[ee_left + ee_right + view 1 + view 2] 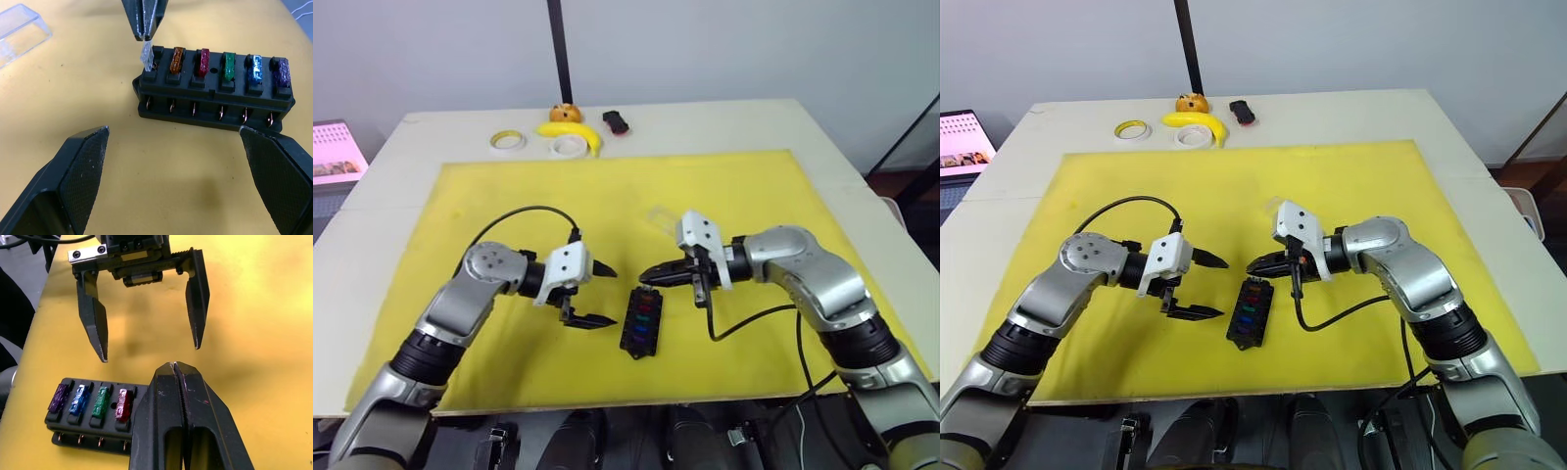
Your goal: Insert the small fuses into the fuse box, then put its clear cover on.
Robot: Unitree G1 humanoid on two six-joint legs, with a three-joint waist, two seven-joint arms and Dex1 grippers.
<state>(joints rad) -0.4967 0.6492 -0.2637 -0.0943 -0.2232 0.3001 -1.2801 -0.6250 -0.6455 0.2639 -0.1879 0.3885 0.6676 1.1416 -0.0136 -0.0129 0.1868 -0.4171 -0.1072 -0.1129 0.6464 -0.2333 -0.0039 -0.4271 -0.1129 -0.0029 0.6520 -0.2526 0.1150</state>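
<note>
Yellow mat (724, 196) on the table. Fuse box (641, 321) sits near its front edge, between both grippers. Left gripper (597, 296) wide open, empty, beside the box. Right gripper (145, 34) pinched on the clear fuse (146, 54) at the end slot. Clear cover (19, 29) lies apart behind.

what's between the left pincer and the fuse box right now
Only bare yellow mat. In the left wrist view, the open left pincer faces the fuse box with nothing lying in that stretch.
</note>
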